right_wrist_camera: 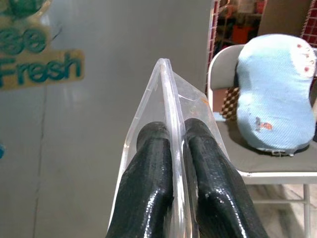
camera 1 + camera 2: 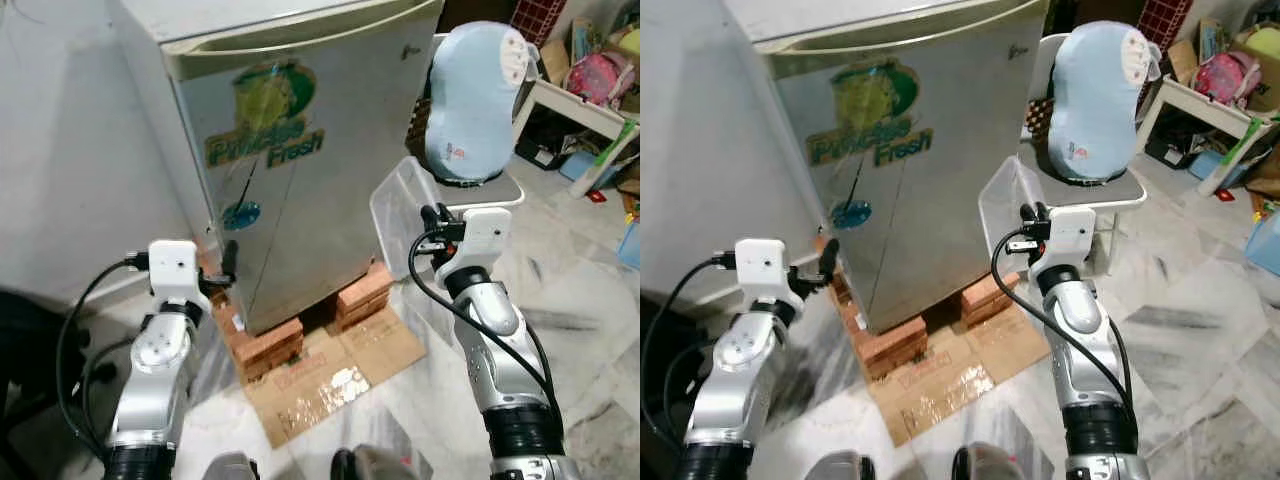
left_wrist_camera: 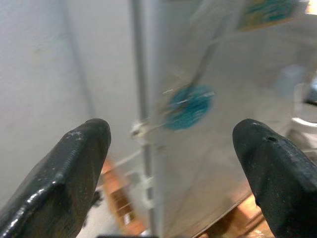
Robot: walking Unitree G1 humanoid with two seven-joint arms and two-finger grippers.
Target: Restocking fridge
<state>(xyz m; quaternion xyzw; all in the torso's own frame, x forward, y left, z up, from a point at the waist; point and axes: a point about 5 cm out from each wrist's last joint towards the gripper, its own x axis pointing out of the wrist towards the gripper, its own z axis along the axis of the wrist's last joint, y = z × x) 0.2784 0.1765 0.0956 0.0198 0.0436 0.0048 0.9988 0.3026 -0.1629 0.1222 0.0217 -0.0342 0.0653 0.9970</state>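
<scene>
A small silver fridge (image 2: 290, 150) with a green "Fresh" sticker stands shut on brick stacks (image 2: 270, 345). My right gripper (image 2: 432, 215) is shut on the rim of a clear plastic container (image 2: 400, 215), held up to the right of the fridge door; in the right wrist view both black fingers (image 1: 153, 178) pinch the container's wall (image 1: 168, 99). My left gripper (image 2: 229, 262) is open near the fridge's lower left corner, its fingers (image 3: 69, 163) spread wide and holding nothing.
Flattened cardboard (image 2: 335, 375) lies on the marble floor before the fridge. A white chair (image 2: 490, 190) with a light blue cushion (image 2: 470, 95) stands to the right of the fridge. A white table (image 2: 585, 110) and clutter fill the far right. A grey wall (image 2: 70, 150) rises at the left.
</scene>
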